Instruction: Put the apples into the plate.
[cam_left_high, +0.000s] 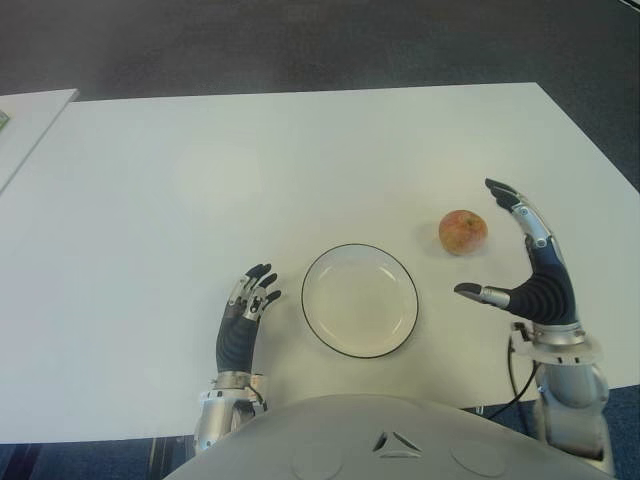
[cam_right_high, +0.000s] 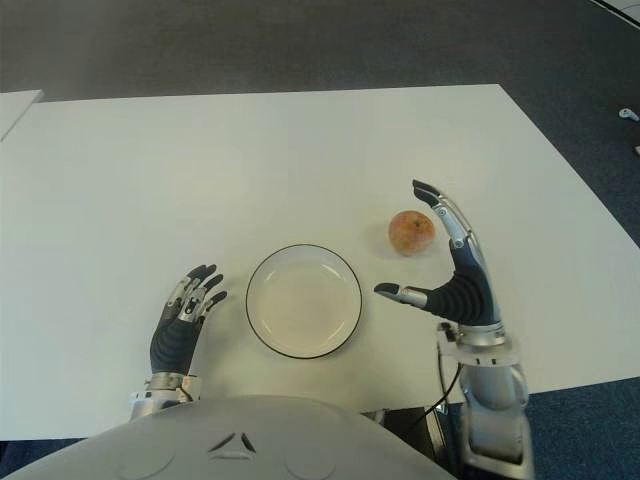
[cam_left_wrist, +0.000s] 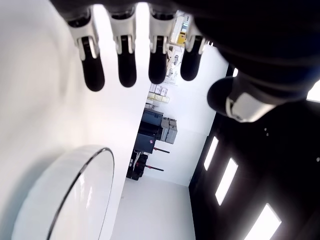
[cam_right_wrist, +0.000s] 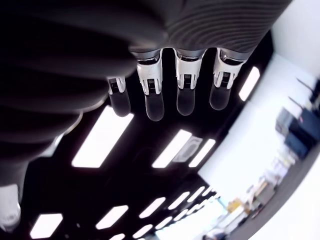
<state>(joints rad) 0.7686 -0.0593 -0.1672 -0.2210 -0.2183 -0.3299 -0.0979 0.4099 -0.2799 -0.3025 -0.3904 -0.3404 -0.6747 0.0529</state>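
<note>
White table (cam_left_high: 150, 200) holds plate (cam_left_high: 360, 300), apple (cam_left_high: 463, 232); dark floor (cam_left_high: 300, 40) beyond.

Left hand (cam_left_wrist: 150, 65) fills the upper frame, fingers (cam_left_wrist: 126, 62) straight and empty; plate (cam_left_wrist: 60, 200) sits lower left on the table (cam_left_wrist: 35, 100).

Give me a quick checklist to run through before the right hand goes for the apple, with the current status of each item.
1. Right hand open, holding nothing: ok, fingers spread, thumb out.
2. Apple free to grasp: ok, it sits alone on the table, nothing touching it.
3. Right hand lined up with the apple: not yet, it is still too high and tilted upward; it shows just to the apple's right, palm facing it; no contact yet.
4. Plate ready: ok, nothing in it, left of the apple.
5. Left hand out of the way: ok, it shows left of the plate, open.
6. Other apples to move: cannot tell, only one is in view.
</note>
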